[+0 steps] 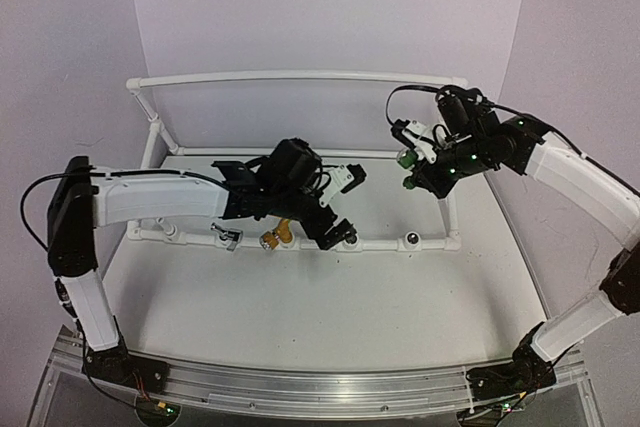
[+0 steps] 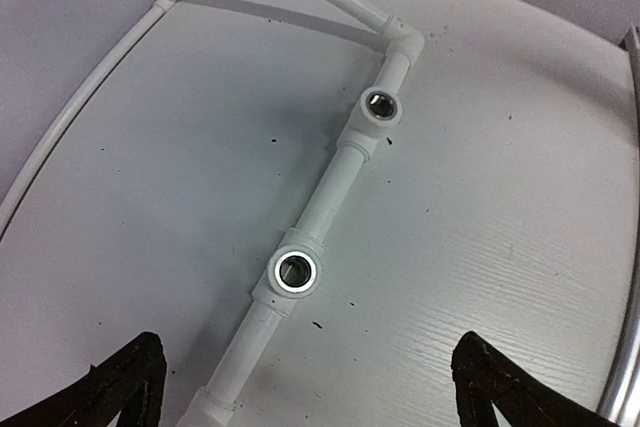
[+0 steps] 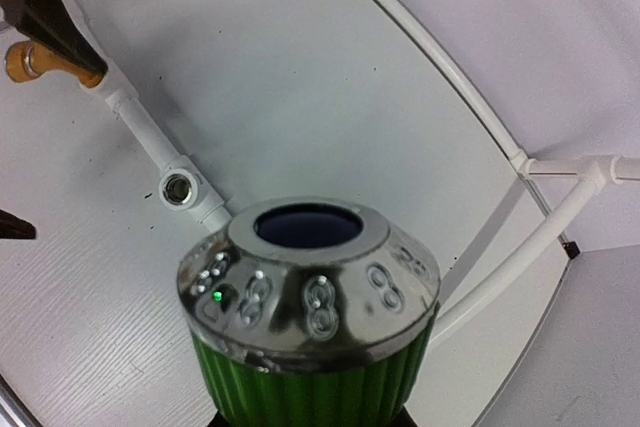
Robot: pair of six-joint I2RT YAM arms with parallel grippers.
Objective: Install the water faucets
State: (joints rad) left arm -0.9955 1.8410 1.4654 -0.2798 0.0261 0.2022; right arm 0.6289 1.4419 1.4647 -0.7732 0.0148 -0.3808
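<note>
- Green faucet is off the table, clamped in the right gripper above the right-hand end of the white pipe frame. In the right wrist view its chrome, hollow end fills the foreground and faces the camera, with the ribbed green body below it.
- The right gripper's fingers are hidden behind the faucet in its own wrist view. The top view shows the claw closed round the green body.
- Brass faucet is at the frame's front pipe, left of the middle and just beside the left arm's wrist. Whether it is threaded in cannot be told.
- Silver faucet is further left along the same pipe, near the brass one but apart from it.
- Left gripper hangs over the front pipe with its jaws spread wide and nothing between them. Its dark fingers show at the bottom corners of the wrist view, one on each side of the pipe.
- Two metal-lined sockets on the front pipe gape open: the near socket just ahead of the left gripper and the far socket just short of the corner elbow.
- The table is white and speckled with dark flecks.
</note>
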